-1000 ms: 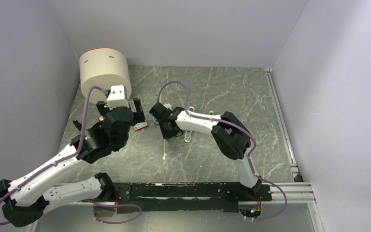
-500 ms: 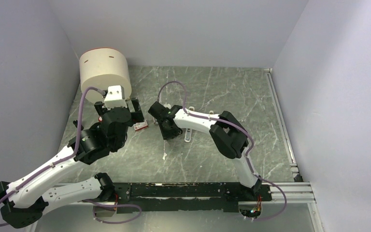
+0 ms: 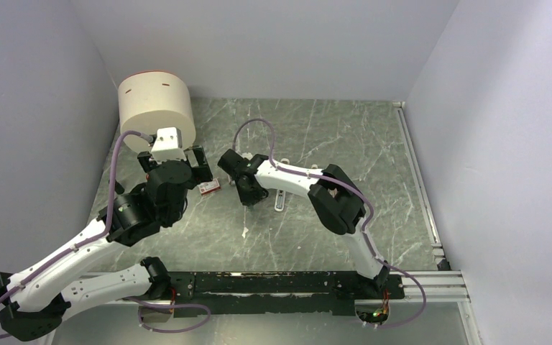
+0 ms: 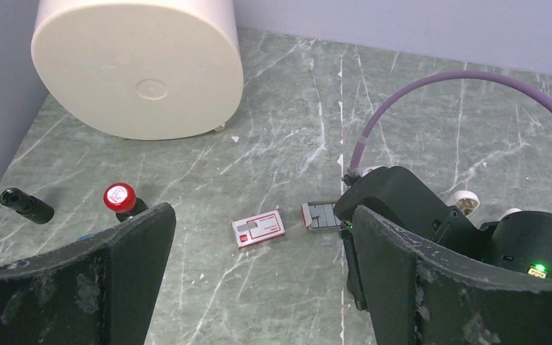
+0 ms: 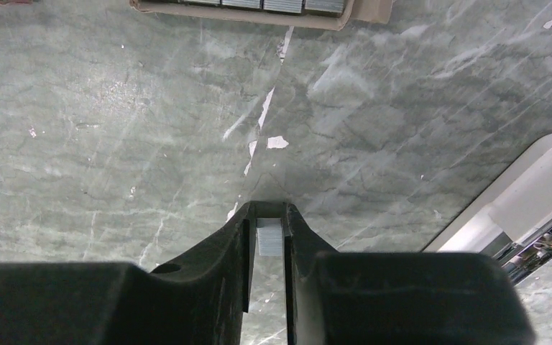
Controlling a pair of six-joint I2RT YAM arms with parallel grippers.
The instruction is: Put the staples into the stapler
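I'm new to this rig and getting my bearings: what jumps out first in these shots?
The big cream drum at back left dominates. Near centre, the right pincer pinches a short staple strip, with the white stapler lying close by. The left pincer gapes wide, facing the red-and-white box.

The table (image 3: 345, 136) lay bare across its far and right parts, giving open passage. The cream cylinder (image 4: 136, 68) blocked the far-left corner, with a red-capped piece (image 4: 120, 196) and a black stub (image 4: 26, 205) near it. The right gripper (image 5: 267, 213), pinching staples (image 5: 269, 238), stood low between the staple tray (image 4: 323, 214) and the stapler (image 5: 525, 194), occupying that gap.
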